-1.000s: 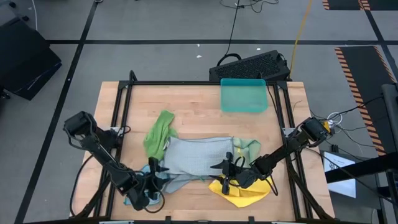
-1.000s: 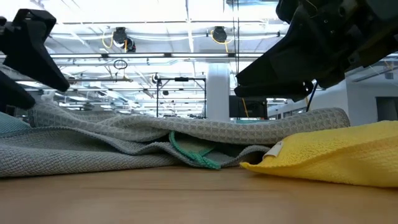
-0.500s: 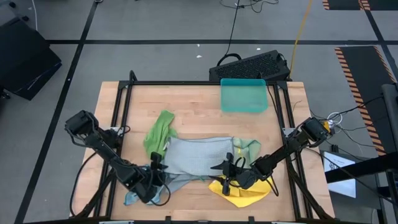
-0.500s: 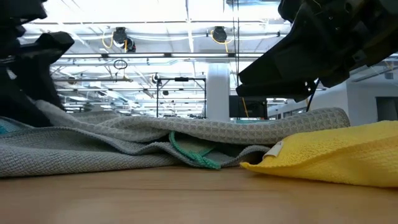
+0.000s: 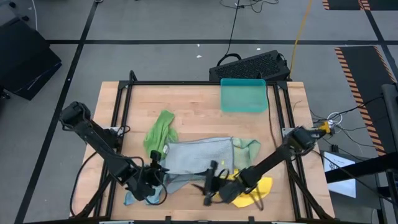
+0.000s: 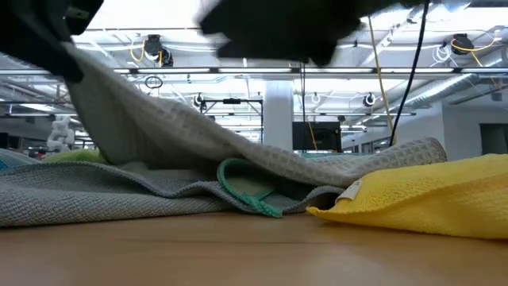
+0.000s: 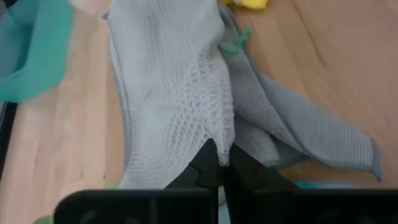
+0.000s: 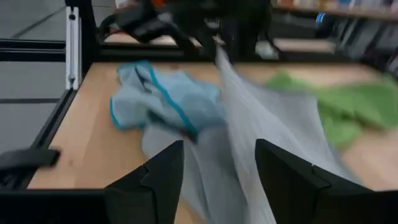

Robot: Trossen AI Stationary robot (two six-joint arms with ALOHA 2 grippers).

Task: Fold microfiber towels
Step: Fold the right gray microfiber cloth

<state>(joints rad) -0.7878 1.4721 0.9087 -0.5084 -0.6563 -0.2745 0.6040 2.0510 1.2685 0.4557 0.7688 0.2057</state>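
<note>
table [image 5: 193,102] holds the pile | grey waffle towel [image 5: 193,155] mid-table, corner lifted | left gripper [image 7: 221,163] pinches that corner | right gripper [image 8: 217,165] spread, hovering by near edge | I'd grab the second corner before lifting, keeping tension even

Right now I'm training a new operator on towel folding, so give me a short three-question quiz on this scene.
1. True or false: the left gripper is shut on a corner of the grey waffle-weave microfiber towel.
2. Which gripper stands open? A) left B) right C) neither
3. Fill in: the rigid teal plastic tray sits at the table's far edge, and the crumpled ____ towel lies under the right gripper.

Key: 1 true; 2 B; 3 yellow.
</note>
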